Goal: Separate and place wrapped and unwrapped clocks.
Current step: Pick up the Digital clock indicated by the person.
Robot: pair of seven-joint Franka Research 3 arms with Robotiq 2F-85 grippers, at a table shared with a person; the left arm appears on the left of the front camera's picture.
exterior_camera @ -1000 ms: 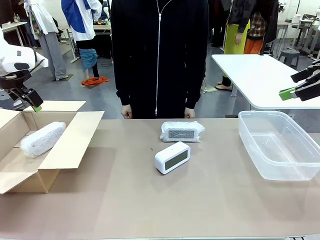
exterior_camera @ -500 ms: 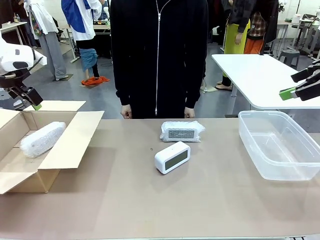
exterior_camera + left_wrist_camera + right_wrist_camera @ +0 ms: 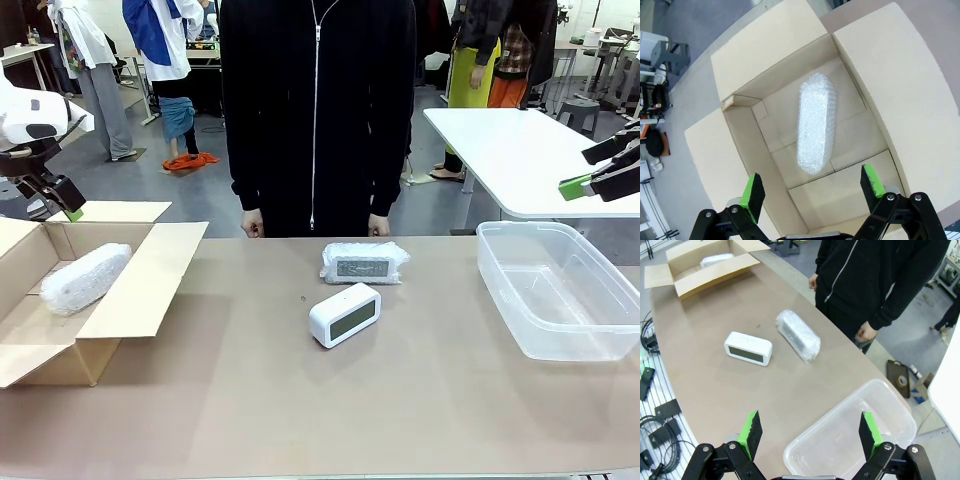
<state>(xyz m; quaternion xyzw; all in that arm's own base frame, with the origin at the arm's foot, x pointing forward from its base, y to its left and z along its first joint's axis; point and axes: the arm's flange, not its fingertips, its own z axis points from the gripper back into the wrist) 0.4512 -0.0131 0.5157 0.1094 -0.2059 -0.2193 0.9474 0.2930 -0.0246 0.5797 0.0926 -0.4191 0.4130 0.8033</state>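
On the brown bench [image 3: 300, 400], nearest the robot's side, the bare glossy white rectangular clock with rounded corners and a grey screen [image 3: 344, 314] stands a little right of the middle, turned at a slant and touching nothing else. Just beyond it, toward 1 o'clock, a clock swathed in clear bubble wrap [image 3: 364, 263] lies lengthwise on the bench, near the white one but apart from it. Out at 9 o'clock sits an open brown cardboard box [image 3: 140, 285] with its flaps folded outward, and on its floor lies the second bubble-wrapped clock [image 3: 815, 127], set at a slant. At 3 o'clock a clear rectangular plastic tub [image 3: 560, 300] rests on the bench, well apart from both middle clocks. The left tool [image 3: 811, 187] hovers above the box, over the wrapped clock inside, its green-padded fingers spread wide with nothing between them. The right tool [image 3: 809, 432] hangs high over the 3 o'clock end, above the tub, fingers likewise spread and empty. At 12 o'clock, across the far edge of the bench, a person in a black zipped jacket [image 3: 318, 110] stands facing the robot
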